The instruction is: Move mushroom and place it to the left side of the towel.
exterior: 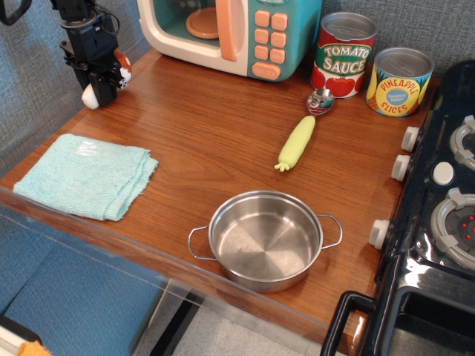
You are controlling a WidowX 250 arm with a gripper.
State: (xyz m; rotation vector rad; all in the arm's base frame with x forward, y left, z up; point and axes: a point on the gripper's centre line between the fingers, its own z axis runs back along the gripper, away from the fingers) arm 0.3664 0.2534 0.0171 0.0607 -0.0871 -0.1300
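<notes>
The black robot hand (100, 81) clenches the small cream-stemmed, orange-capped toy mushroom (95, 93), hovering at twelve o'clock of the folded aqua terry towel (85, 174); best to shift slightly toward three o'clock, sink low, release gently on the wooden tabletop (215, 141)

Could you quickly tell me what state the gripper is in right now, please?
Gripper: jaws closed on the mushroom, held near the table's back left corner, beyond the towel.
</notes>
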